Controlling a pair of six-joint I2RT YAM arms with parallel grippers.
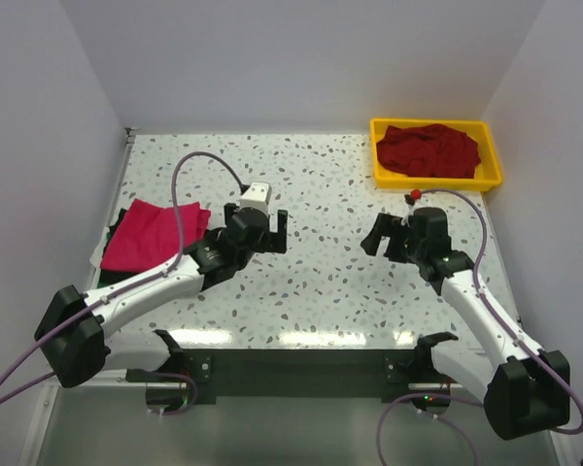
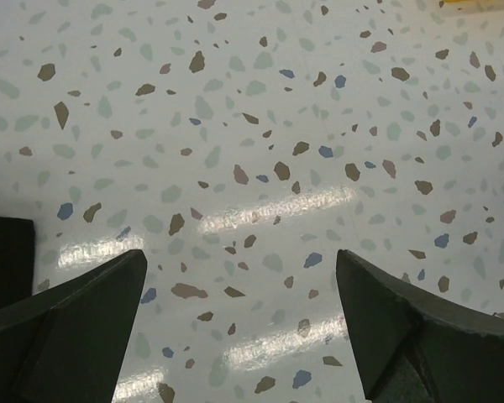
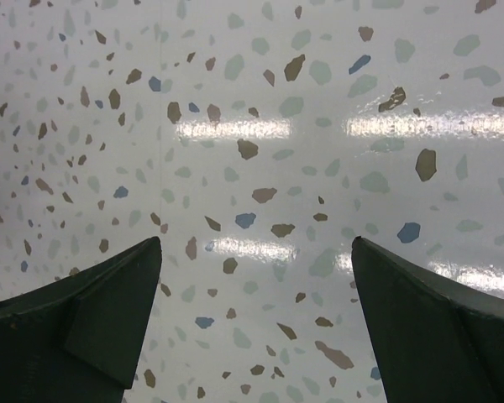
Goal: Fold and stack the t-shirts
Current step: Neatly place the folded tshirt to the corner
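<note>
Over the speckled table (image 1: pixel 321 194), my left tool (image 1: pixel 269 233) and right tool (image 1: pixel 386 238) gape empty; next step, I judge: grasp the crumpled maroon fabric t-shirt (image 1: pixel 428 150).

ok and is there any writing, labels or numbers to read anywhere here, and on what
No readable text in any view.
The yellow tray, the dark red shirt in it, the pink-red shirt and the speckled table are all plain: no label, brand or number shows.
</note>
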